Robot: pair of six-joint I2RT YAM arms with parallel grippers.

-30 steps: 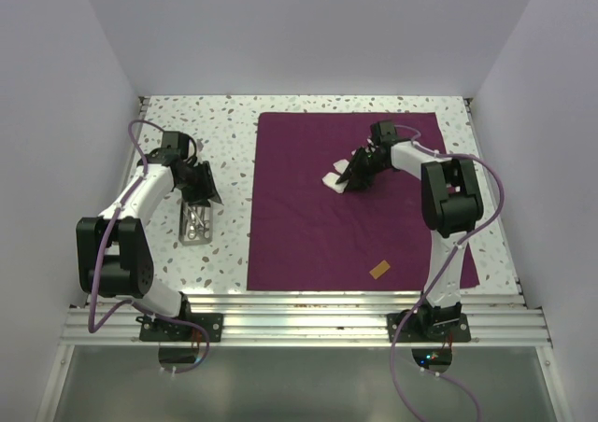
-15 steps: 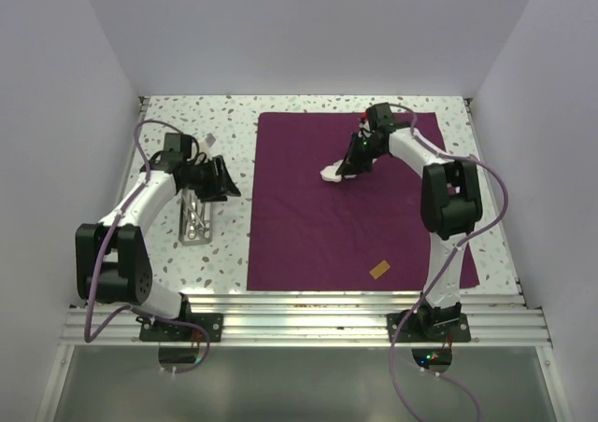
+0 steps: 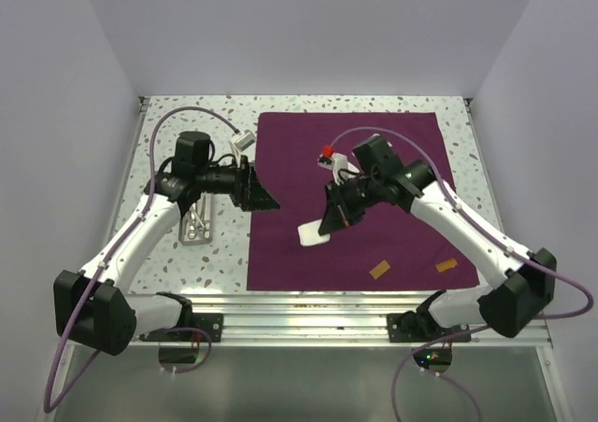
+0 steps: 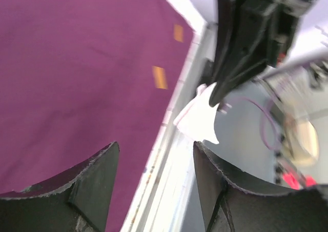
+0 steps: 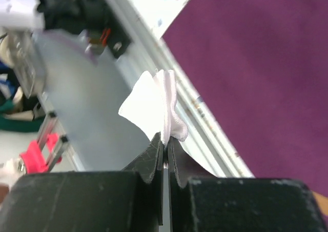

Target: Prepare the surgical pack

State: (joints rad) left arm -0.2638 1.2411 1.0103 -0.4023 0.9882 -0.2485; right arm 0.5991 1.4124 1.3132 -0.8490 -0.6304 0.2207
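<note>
Right gripper (image 5: 165,149) has its jaws pressed together on the edge of a white gauze square (image 3: 315,233). The gauze is held off the dark purple cloth (image 3: 290,142), above its near-middle; the cloth covers the right part of the tabletop (image 3: 215,263). Left gripper (image 3: 262,190) hangs over the cloth's left edge, jaws spread, nothing between them. The steel tray (image 3: 200,233) sits near the tabletop's left edge, apart from the cloth, and two orange-brown tabs (image 3: 379,270) lie on the cloth by its near edge.
</note>
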